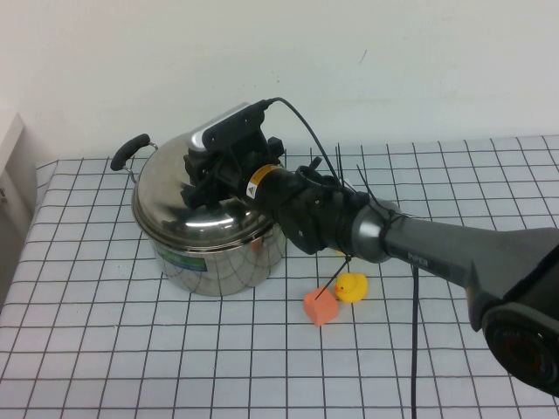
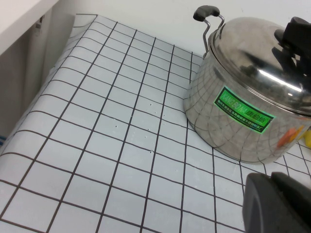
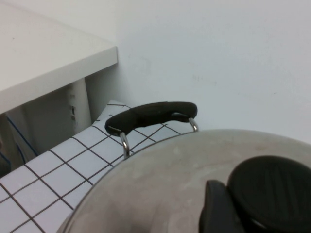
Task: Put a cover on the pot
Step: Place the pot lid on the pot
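1. We see the large shiny stainless-steel cooking pot [image 1: 214, 262] standing on the left part of the white tabletop with a dark grid pattern [image 1: 131, 349], its green-blue label [image 2: 244, 114] facing the robot's left side.
2. A domed steel lid [image 1: 188, 205] sits on top of the pot, and its rim meets the pot's wall all the way round as far as we can see.
3. One black side handle [image 1: 129, 150] of the pot sticks out at the far left; the right wrist view shows it beyond the lid's dome.
4. Our right gripper [image 1: 203, 179] reaches across from the right and sits over the middle of the lid, at the black round knob [image 3: 272, 187].
5. In the right wrist view one black finger [image 3: 214, 208] lies against the side of the knob, so the fingers look narrowed onto it.
6. Our left gripper [image 2: 279, 201] is held well above the tabletop, near the pot on the robot's left side and touching nothing; only a dark edge of it shows, and we cannot tell how its fingers stand.
7. A small yellow rubber duck [image 1: 351, 286] and an orange-pink block [image 1: 320, 306] lie just beside each other on the tabletop, to the right of the pot.
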